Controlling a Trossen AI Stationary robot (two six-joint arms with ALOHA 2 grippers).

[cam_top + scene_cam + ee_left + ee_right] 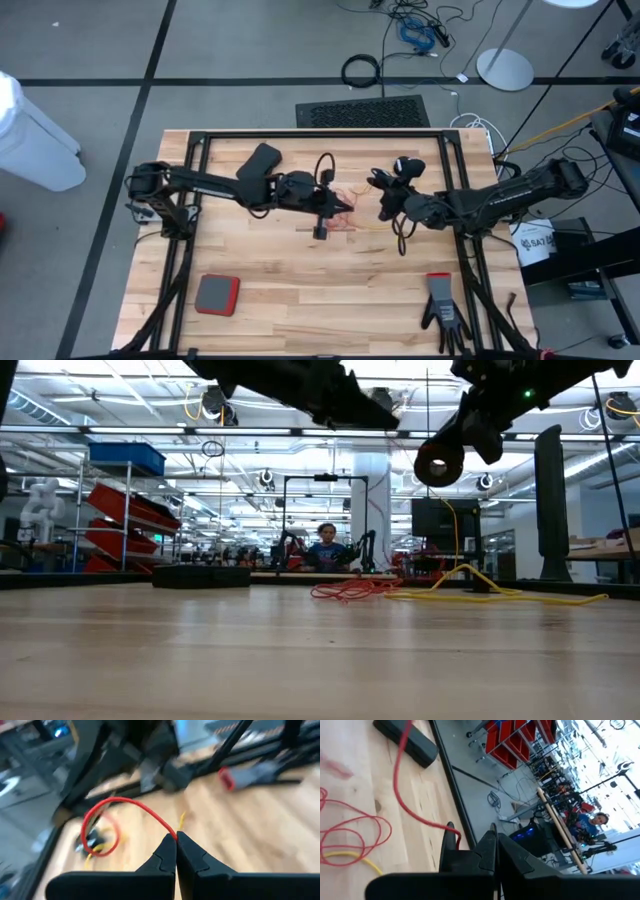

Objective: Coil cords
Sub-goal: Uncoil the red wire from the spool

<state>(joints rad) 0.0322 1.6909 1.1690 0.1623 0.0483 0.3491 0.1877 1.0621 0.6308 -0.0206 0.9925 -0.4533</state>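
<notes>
My desk (pixel 300 300) is a big pale wooden top with a black frame round it, and behind it is a wide bright room with red bins on shelves and a person sitting far off. Both arms reach to the middle of the desk. My left tool (pixel 176 840) is shut on the red cord (pixel 125 805), pinching it at the very tip, I think so it can pull the cord into loops. My right tool (pixel 492 842) is closed too, empty above the desk. The yellow cord (pixel 500 596) lies loose on the wood beside the red tangle. A red pad (pixel 217 294) and a glove (pixel 442 305) sit at the near edge.
</notes>
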